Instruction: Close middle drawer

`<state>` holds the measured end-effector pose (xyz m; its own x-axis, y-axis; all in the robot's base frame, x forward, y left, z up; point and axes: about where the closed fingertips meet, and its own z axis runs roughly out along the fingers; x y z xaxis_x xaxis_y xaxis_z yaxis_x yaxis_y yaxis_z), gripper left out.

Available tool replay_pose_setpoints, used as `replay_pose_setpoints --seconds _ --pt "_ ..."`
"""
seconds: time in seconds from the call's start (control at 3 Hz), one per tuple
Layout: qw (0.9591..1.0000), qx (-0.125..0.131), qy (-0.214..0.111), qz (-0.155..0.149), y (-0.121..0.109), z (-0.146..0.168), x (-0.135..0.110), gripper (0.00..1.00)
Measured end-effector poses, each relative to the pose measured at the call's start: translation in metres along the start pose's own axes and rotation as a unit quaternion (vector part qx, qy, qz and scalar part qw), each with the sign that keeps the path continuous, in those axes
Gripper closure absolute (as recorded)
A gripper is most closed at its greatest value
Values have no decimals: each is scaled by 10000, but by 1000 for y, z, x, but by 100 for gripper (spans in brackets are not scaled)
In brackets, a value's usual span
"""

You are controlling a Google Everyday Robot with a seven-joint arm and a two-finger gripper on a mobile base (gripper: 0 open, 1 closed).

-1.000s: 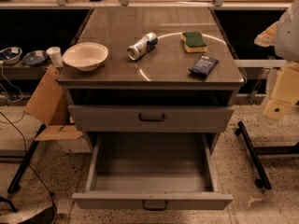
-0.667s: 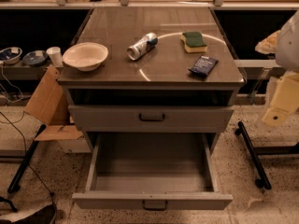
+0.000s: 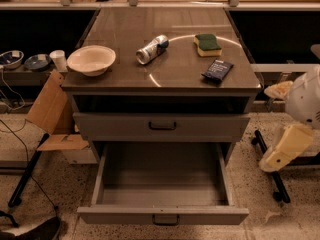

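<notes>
Off at the right edge, the end effector shows as a cream-coloured piece hanging low beside the cabinet, level with the open tray and well apart from it. It is set wide open. The white arm above it is cut off by the right border.

Nearest to it on the floor is a black stand leg, which lies between the end effector and the cabinet.

The middle drawer is pulled far out toward the camera. Its grey tray is bare, and its low front panel runs near the bottom border with one dark bar handle at the centre. Above it sits the upper drawer front, pushed in, with a like handle. Two drawer fronts can be counted. Over that front is a dark slot whose inside cannot be made out.

Four things rest on the bench: one cream bowl, one can lying on its side, one green-topped sponge and one dark packet, all apart from one another.

Left of the cabinet, an open cardboard box leans against its side. Further left stand two dark dishes and one white cup.
</notes>
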<state>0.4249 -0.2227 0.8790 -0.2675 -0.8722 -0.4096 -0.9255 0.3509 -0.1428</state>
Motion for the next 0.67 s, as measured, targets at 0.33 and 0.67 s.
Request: replay_pose_setpoints --seconds 0.33,0.67 --pt "9964 -135 -672 497 24 71 26 0" --pt "9910 -215 -1068 779 47 128 44 0"
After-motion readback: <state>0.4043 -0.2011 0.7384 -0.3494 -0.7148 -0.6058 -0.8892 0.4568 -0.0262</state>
